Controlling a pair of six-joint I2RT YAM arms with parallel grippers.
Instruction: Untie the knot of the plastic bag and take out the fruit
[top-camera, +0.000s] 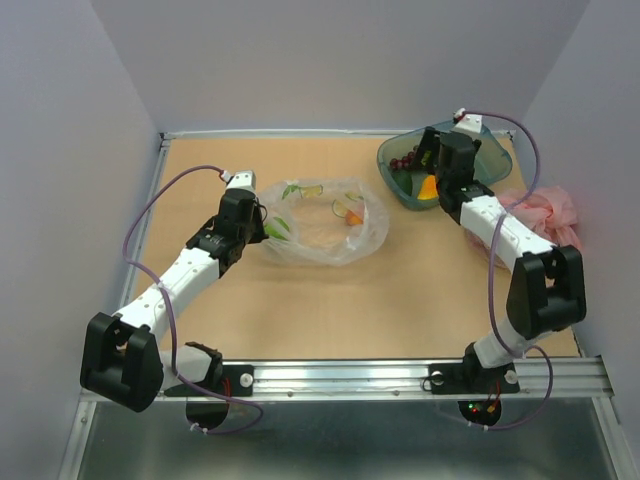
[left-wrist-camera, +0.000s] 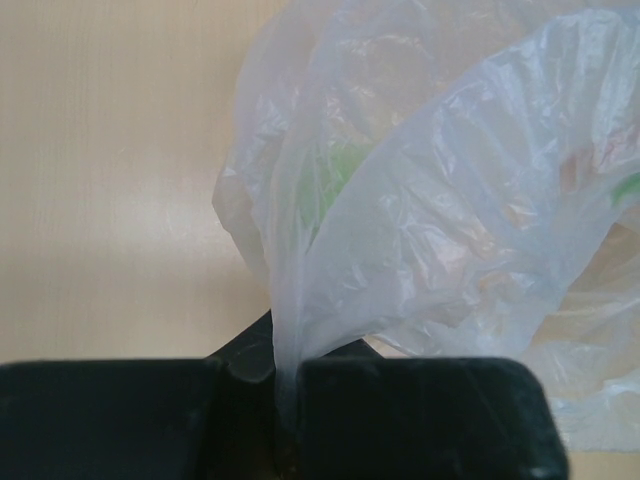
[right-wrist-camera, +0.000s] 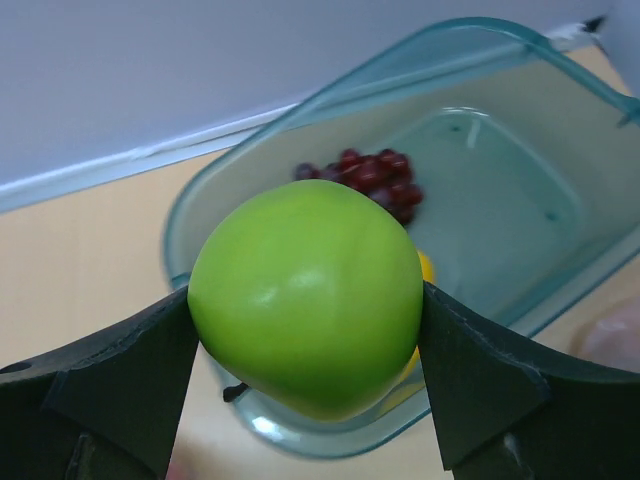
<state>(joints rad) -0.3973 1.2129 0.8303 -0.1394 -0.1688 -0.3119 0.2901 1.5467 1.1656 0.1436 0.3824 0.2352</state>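
The transparent plastic bag (top-camera: 322, 222) lies open on the table's middle. A small orange fruit (top-camera: 354, 216) and a green one (top-camera: 280, 226) are printed on it. My left gripper (top-camera: 262, 215) is shut on a twisted strip of the bag's left edge (left-wrist-camera: 285, 340); green shows through the plastic (left-wrist-camera: 325, 175). My right gripper (top-camera: 425, 160) is shut on a green round fruit (right-wrist-camera: 310, 295) and holds it above the near-left part of the teal tray (right-wrist-camera: 480, 30). In the tray lie the dark purple grape bunch (right-wrist-camera: 370, 175) and the orange-yellow fruit (top-camera: 428, 187).
The teal tray (top-camera: 500, 150) stands at the back right corner. A pink plastic bag (top-camera: 548, 208) lies to the right of my right arm. Walls close in the table at the back and at both sides.
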